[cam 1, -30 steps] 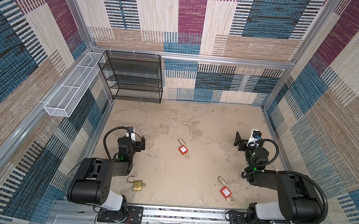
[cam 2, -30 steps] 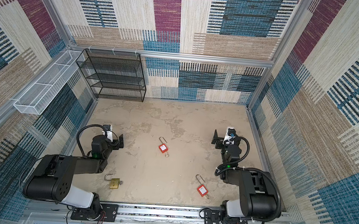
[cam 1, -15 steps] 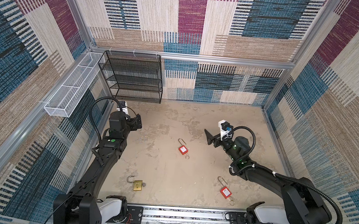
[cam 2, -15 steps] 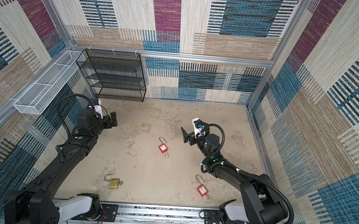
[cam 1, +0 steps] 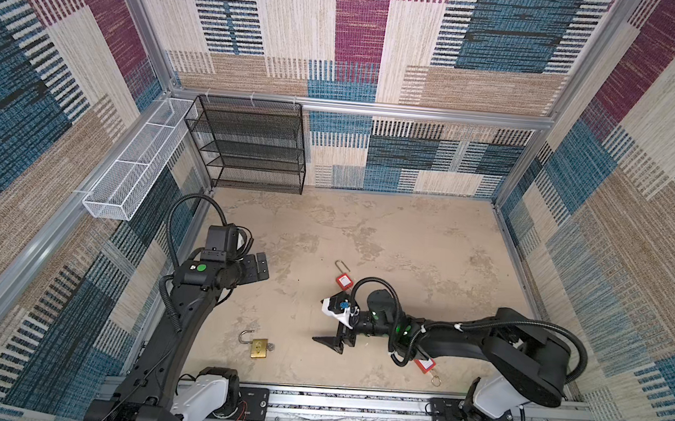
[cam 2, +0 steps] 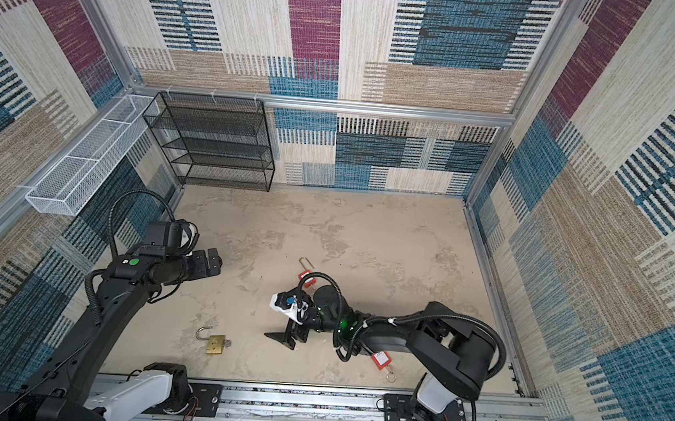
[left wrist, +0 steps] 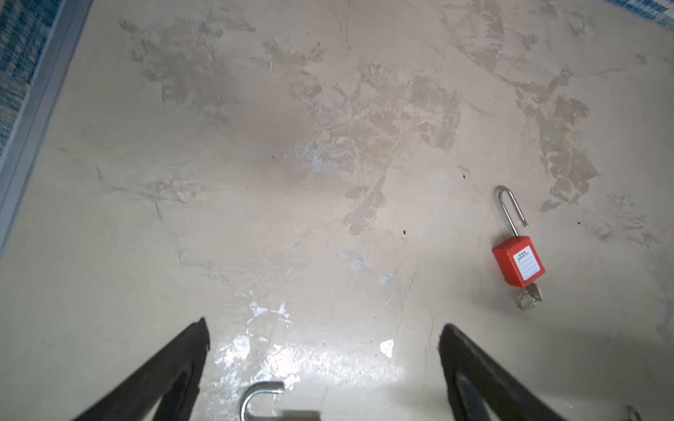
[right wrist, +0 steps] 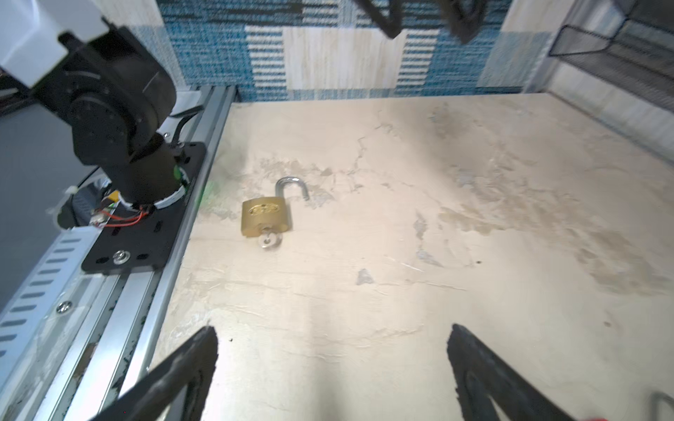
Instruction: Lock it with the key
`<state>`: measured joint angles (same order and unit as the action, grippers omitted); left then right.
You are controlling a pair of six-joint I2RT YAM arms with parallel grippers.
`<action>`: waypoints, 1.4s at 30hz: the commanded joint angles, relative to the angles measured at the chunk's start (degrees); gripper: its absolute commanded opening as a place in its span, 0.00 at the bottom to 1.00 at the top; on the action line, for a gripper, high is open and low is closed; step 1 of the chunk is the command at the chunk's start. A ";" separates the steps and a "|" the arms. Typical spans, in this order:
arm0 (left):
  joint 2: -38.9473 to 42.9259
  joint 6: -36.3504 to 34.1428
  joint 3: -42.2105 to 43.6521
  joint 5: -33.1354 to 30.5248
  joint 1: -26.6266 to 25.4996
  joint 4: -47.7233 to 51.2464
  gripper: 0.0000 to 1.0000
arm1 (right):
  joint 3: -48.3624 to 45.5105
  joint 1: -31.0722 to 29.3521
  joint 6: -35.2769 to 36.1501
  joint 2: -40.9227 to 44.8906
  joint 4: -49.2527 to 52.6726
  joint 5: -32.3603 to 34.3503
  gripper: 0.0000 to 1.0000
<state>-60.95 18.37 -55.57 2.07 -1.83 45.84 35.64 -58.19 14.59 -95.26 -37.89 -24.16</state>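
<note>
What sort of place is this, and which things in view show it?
Most likely a robot test cell: a left arm and right arm mounted on an aluminium rail, patterned fabric walls, and a brass padlock and two red padlocks laid out between them.

Bright even light; floor point(left wrist: 302, 357) glare; wrist blur
</note>
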 commanded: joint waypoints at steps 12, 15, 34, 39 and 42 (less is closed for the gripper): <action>0.70 6.51 1.10 13.86 9.31 8.59 1.00 | 18.13 -6.84 7.27 -20.75 2.90 -4.99 0.94; -0.27 6.54 1.17 16.30 12.70 8.48 1.00 | 20.19 -7.28 7.22 -22.95 3.43 -4.85 0.93; -1.54 1.83 1.18 21.42 19.81 8.62 1.00 | 33.26 -10.58 5.89 -34.01 7.95 -1.85 0.80; -1.48 1.32 0.45 23.32 21.12 9.58 0.99 | 33.86 -10.54 5.80 -35.15 7.65 0.06 0.67; -0.71 1.23 0.20 22.69 21.25 9.87 0.99 | 33.47 -10.54 5.50 -35.36 7.24 1.32 0.59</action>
<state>-62.33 21.39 -54.78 24.16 19.25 54.61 69.30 -68.82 20.16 -130.06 -31.99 -26.72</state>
